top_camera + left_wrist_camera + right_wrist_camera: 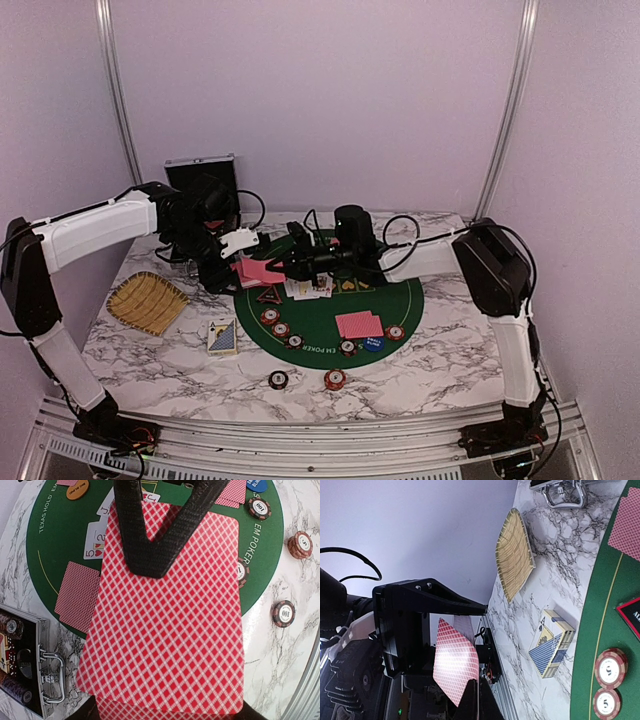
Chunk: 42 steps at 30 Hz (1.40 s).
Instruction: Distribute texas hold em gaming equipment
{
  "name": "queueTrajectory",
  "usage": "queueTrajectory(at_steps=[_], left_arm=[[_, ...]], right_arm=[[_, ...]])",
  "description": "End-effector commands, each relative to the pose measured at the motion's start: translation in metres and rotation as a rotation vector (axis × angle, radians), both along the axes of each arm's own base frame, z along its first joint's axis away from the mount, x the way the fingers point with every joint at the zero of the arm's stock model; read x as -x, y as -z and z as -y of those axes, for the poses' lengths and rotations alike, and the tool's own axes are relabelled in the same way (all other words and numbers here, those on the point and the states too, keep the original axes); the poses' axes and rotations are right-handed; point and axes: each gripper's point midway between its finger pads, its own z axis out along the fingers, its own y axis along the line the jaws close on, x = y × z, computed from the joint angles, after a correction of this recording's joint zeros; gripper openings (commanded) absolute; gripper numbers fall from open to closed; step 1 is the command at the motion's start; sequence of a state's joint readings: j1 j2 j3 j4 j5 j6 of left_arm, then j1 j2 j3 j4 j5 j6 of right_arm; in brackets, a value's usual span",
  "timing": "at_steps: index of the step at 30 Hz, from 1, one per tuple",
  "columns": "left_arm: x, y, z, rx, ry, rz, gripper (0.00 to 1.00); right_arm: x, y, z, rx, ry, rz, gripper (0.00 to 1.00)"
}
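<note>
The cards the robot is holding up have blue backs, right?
Not quite. The cards the robot is holding up have red backs, not blue. The left wrist view shows their red diamond pattern up close.

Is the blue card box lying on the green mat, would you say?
No, the box lies on the marble just beside the mat.

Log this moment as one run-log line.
left claw: shut on deck | right claw: shut on top card | deck: held over mat edge | next: likely draw card off
</note>
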<state>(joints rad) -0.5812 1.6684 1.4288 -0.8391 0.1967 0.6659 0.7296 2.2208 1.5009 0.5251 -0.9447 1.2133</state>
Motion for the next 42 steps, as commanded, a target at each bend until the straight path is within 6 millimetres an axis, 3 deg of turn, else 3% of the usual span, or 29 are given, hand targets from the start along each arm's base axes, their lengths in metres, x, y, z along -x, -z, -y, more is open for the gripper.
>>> queueTrajectory(at_steps=[1,5,10,22,29,35,42], left_arm=[[-0.002,-0.004,0.002,0.014,0.004,0.013,0.0],[-0.003,-0.004,0.002,0.013,0.004,0.015,0.0],[-0.003,-0.004,0.002,0.014,0.002,0.013,0.0],[-0.004,-0.009,0.002,0.017,0.002,0.027,0.0],[-0.005,-0.01,0.002,0.02,-0.003,0.028,0.0],[-0.005,-0.009,0.001,0.016,-0.004,0.029,0.0],[-0.005,-0.008,0.001,0.013,-0.002,0.028,0.0]], right_arm=[[0.001,-0.027,0.008,-0.039,-0.004,0.029,0.0],[-0.003,-0.031,0.016,-0.037,0.01,0.039,0.0],[-0.016,-0.021,0.043,-0.004,0.061,0.035,0.0],[-0.061,0.036,0.129,0.147,0.21,0.022,0.0],[-0.096,0.071,0.17,0.224,0.302,0.014,0.0],[-0.112,0.09,0.173,0.264,0.317,0.012,0.0],[-0.118,0.105,0.171,0.27,0.329,-0.01,0.0]])
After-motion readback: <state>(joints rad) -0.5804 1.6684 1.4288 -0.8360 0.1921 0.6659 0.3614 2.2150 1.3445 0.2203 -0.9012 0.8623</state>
